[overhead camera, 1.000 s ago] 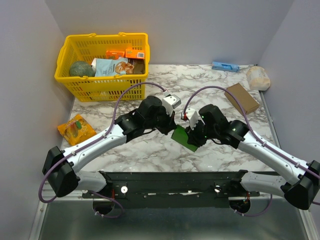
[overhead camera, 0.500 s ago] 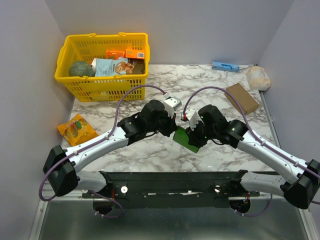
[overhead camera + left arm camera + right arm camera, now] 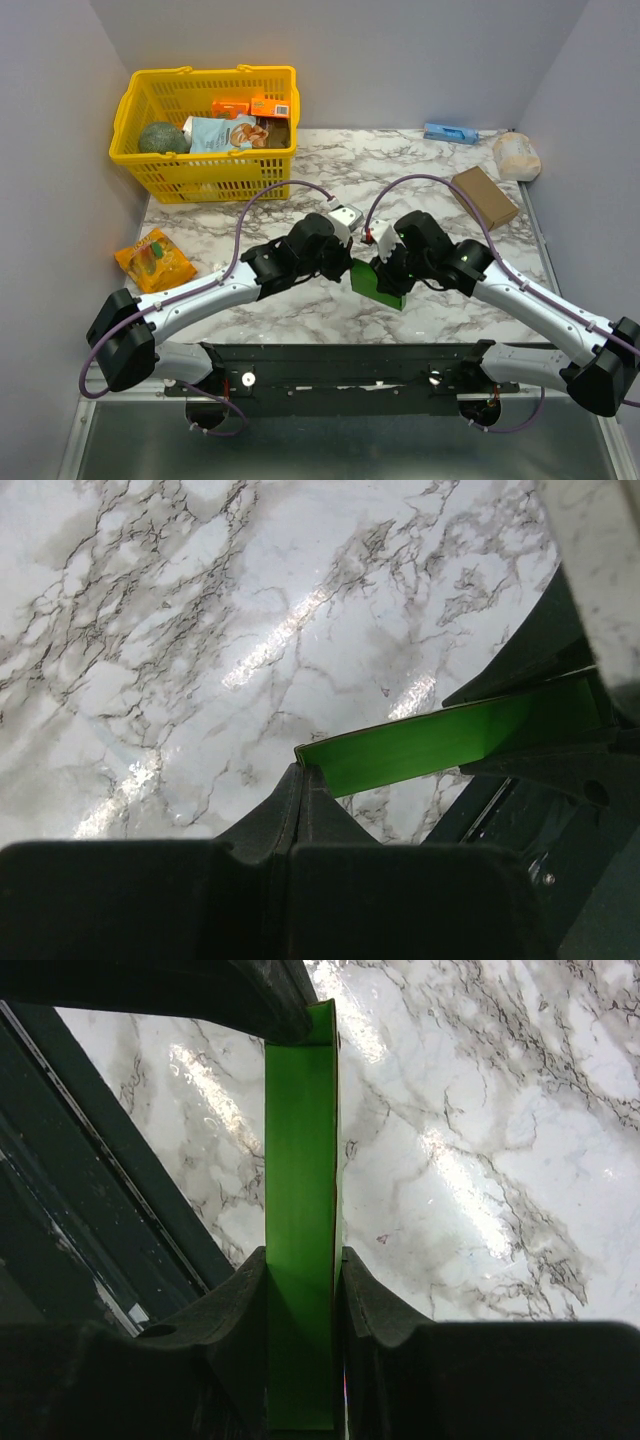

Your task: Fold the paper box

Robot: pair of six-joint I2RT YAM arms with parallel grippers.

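Observation:
The paper box is a bright green slim box held on edge above the marble table between both arms. My left gripper is shut on its left corner; in the left wrist view the jaws pinch the edge of the green box. My right gripper is shut on its right end; in the right wrist view the box runs up between the fingers to the left gripper's dark fingers.
A yellow basket of groceries stands at the back left. An orange packet lies at the left. A brown cardboard box, a blue item and a white bag lie back right. A dark rail runs along the near edge.
Both grippers have moved slightly toward the near edge and right with the green box held between them. The left wrist has dropped lower.

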